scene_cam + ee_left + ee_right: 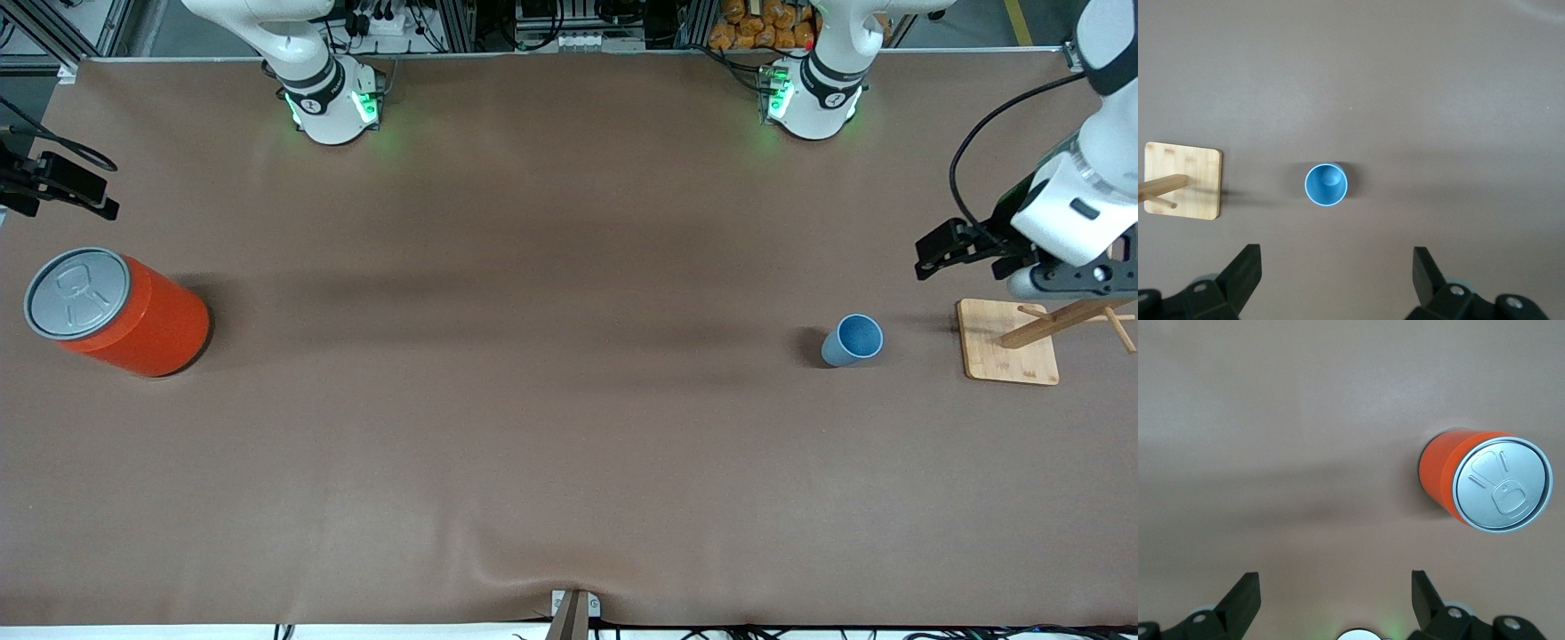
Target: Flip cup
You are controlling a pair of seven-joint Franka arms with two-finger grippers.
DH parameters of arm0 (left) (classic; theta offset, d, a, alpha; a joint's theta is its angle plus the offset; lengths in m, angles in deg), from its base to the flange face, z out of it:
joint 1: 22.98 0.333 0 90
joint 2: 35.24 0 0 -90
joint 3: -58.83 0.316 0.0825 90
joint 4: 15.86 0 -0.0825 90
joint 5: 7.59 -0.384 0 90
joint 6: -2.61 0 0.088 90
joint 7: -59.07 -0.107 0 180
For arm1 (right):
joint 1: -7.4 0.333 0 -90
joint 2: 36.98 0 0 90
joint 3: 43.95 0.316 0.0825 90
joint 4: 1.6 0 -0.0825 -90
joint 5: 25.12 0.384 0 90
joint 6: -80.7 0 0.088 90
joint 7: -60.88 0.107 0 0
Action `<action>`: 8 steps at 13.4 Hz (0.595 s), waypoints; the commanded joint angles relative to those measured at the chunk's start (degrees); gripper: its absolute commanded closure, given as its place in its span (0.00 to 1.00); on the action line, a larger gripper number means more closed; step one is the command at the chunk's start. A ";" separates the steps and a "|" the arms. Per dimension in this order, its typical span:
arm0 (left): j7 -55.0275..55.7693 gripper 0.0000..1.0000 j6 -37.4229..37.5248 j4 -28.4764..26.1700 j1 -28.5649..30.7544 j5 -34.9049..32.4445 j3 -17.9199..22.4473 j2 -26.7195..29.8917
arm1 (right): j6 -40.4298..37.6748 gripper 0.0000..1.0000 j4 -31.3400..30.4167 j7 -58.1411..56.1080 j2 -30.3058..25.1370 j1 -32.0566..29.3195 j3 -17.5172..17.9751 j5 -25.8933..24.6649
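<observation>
Light-blue cup (853,340) stands upright, mouth up, on the table (533,400) toward the left arm's end, just beside the wooden peg rack (1009,342). Left gripper (1337,280) hangs above it, fingers wide apart, holding nothing. Risks: light cup tips or skids on contact; a swing clips the rack. Right gripper (1335,600) waits, spread and empty, near the orange can (120,311).
</observation>
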 commanded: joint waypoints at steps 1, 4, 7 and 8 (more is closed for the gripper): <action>-1.03 0.00 4.22 0.26 -0.67 -0.26 1.49 4.72 | 0.15 0.00 -0.39 0.92 -0.47 0.36 -0.06 0.11; -1.20 0.00 8.51 1.32 -0.59 -0.44 1.23 6.74 | 0.15 0.00 -0.39 0.92 -0.47 0.36 -0.06 0.11; -2.86 0.00 9.15 1.76 -0.41 -0.53 2.36 5.61 | 0.15 0.00 -0.39 0.83 -0.47 0.36 -0.06 0.11; -4.18 0.00 8.97 2.72 -0.50 -0.70 2.80 5.43 | 0.15 0.00 -0.39 0.83 -0.47 0.36 -0.06 0.11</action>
